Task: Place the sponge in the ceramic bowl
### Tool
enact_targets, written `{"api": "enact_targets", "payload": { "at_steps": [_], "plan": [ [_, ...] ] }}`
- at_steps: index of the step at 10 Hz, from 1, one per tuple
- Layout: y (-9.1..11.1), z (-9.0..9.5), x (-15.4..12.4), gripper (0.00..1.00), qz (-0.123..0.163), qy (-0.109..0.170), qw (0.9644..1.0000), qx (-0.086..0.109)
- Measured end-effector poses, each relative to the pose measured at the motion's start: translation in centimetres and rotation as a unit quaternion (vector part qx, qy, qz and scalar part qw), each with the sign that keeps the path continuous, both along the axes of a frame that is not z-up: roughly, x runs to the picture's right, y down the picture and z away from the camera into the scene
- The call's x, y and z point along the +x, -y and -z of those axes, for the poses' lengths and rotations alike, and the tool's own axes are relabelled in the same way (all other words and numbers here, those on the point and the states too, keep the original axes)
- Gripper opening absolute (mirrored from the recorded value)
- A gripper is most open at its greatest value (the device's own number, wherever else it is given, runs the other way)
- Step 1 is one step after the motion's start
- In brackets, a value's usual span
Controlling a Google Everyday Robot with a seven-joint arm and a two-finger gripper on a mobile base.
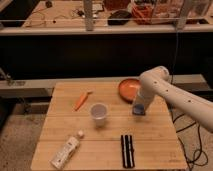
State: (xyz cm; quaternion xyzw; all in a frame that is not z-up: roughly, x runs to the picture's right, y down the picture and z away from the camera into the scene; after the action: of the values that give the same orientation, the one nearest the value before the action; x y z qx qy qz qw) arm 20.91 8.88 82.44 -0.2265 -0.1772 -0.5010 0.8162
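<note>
Pictured are 1 bowl (128, 89), 1 cup (99, 114), 1 carrot (81, 100), 1 bottle (65, 153), 1 ribbed block (127, 150), and 1 sponge (139, 109) held by 1 tool (138, 112) beside the bowl.

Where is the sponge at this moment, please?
In the camera view, the sponge is at the tip of the gripper, right of the clear cup and just in front of the ceramic bowl.

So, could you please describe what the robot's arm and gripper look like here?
The arm is off-white, built of smooth, rounded tubular segments with a bulbous joint at its bend; small dark dots show along it. The gripper, at its lower end over the light wooden table by the small blue-grey rectangular sponge, looks greyish; its finer details cannot be made out.
</note>
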Motion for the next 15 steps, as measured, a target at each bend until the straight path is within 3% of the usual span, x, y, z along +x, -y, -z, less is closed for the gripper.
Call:
{"api": "enact_targets", "payload": {
  "at_steps": [5, 15],
  "plan": [
    [1.9, -1.0, -0.8, 0.05, 0.003, 0.003, 1.0, 0.002],
    [3.3, -2.3, -0.6, 0.05, 0.003, 0.005, 1.0, -0.005]
  ]
}}
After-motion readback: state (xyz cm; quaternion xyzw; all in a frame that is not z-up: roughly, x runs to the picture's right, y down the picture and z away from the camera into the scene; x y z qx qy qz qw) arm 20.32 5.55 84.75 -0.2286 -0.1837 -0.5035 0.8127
